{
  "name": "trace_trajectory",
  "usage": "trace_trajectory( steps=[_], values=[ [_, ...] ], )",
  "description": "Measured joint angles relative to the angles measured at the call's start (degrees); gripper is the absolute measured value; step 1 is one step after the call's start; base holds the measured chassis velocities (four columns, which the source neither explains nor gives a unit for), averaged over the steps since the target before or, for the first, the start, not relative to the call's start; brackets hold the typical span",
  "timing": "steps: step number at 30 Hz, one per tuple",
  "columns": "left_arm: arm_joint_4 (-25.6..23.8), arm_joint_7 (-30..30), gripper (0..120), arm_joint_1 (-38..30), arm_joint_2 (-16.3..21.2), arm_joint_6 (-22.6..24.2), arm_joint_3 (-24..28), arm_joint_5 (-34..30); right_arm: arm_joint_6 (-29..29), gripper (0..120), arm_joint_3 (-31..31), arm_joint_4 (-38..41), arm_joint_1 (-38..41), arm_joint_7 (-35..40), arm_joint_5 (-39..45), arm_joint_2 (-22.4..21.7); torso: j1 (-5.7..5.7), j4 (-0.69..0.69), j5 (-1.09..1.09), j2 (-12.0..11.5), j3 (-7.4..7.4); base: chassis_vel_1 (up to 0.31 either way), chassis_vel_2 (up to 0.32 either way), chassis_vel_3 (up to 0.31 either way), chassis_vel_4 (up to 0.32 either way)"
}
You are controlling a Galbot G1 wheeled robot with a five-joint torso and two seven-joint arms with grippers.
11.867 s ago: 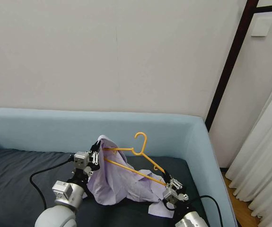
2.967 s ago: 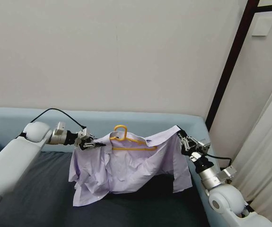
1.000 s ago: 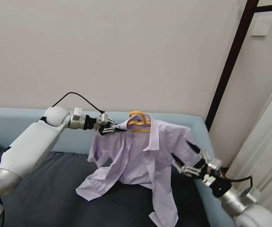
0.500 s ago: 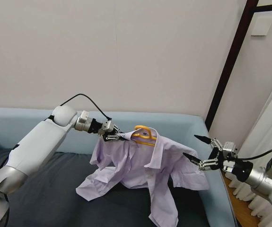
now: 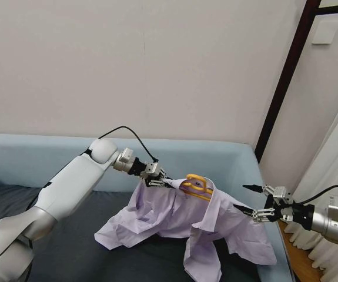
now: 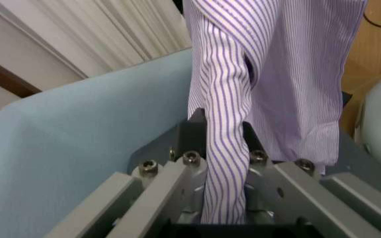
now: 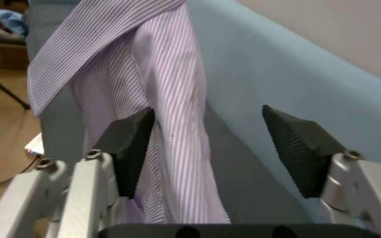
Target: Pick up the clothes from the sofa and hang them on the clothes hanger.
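A lilac striped shirt (image 5: 174, 214) drapes over an orange hanger (image 5: 196, 186) above the sofa's dark seat, its hem trailing on the cushion. My left gripper (image 5: 159, 181) is shut on the shirt's shoulder next to the hanger; in the left wrist view the striped cloth (image 6: 225, 148) runs between its fingers. My right gripper (image 5: 255, 203) is closing at the shirt's right side, one finger at the sleeve. In the right wrist view the shirt (image 7: 144, 114) hangs before the open fingers (image 7: 132, 144).
The light blue sofa (image 5: 39, 154) has a dark grey seat (image 5: 51, 235) and a right armrest (image 5: 267, 223) under the shirt's sleeve. A dark door frame (image 5: 283, 82) and white curtains (image 5: 333, 176) stand to the right. A white wall rises behind.
My left gripper has carried the shirt and hanger down and to the right. My right gripper, which let go of the shirt earlier, is closing beside the sleeve.
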Motion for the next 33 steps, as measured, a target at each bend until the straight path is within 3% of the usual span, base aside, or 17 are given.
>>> trace_trajectory(
  steps=[5, 10, 12, 14, 17, 24, 28, 30, 33],
  values=[
    [1.0, 0.1, 2, -1.0, -1.8, 0.0, 1.5, 0.1, -1.1, 42, 0.4, -1.4, -0.2, -2.7, -5.7, 1.6, 0.0, 0.01, 0.0, 0.0, 0.0, 0.0, 0.0, 0.0, 0.0],
    [1.2, 0.2, 2, -1.2, -1.9, 0.1, 1.8, 0.1, -1.1, 29, 0.9, -1.9, -0.8, -3.1, -7.5, 2.2, 0.0, 0.01, -0.01, 0.0, 0.0, 0.0, 0.0, 0.0, 0.0],
    [1.2, 0.2, 2, -1.2, -2.1, 0.1, 2.0, 0.0, -1.0, 18, 1.3, -2.0, -1.0, -3.8, -7.8, 2.4, 0.0, 0.01, -0.01, 0.0, 0.0, 0.0, 0.0, 0.0, 0.0],
    [1.3, 0.2, 2, -1.2, -2.1, 0.1, 2.1, 0.0, -1.0, 17, 1.3, -2.0, -1.0, -3.8, -7.8, 2.4, 0.0, 0.01, -0.01, 0.0, 0.0, 0.0, 0.0, 0.0, 0.0],
    [1.5, 0.1, 2, -1.2, -2.8, 0.0, 2.2, 0.0, -0.3, 3, 1.5, -2.2, -1.0, -4.7, -7.7, 2.5, 0.0, 0.01, -0.02, 0.0, 0.0, 0.0, 0.0, 0.0, 0.0],
    [3.4, -2.3, 4, -1.3, -3.2, -5.2, 3.4, -3.0, 1.0, 3, 1.9, -2.2, -1.4, -5.5, -5.4, 2.5, 0.0, 0.01, -0.02, 0.0, 0.0, 0.0, 0.0, 0.0, 0.0],
    [4.1, -2.9, 23, -1.5, -2.9, -9.3, 4.3, -8.4, 1.6, 3, 2.5, -1.8, -1.3, -5.8, -3.9, 1.2, 0.0, 0.0, -0.03, 0.0, 0.0, 0.0, 0.0, 0.0, 0.0],
    [4.1, -2.8, 26, -1.7, -2.6, -9.8, 4.3, -9.6, 1.6, 3, 2.7, -1.8, -1.2, -5.8, -3.9, 1.0, 0.0, 0.0, -0.02, 0.0, 0.0, 0.0, 0.0, 0.0, 0.0],
    [3.6, -1.9, 40, -2.8, -0.9, -11.0, 4.4, -13.4, 0.8, 3, 3.5, -1.7, -1.0, -5.2, -2.6, 0.3, 0.0, 0.01, -0.02, 0.0, 0.0, 0.0, 0.0, 0.0, 0.0]
  ],
)
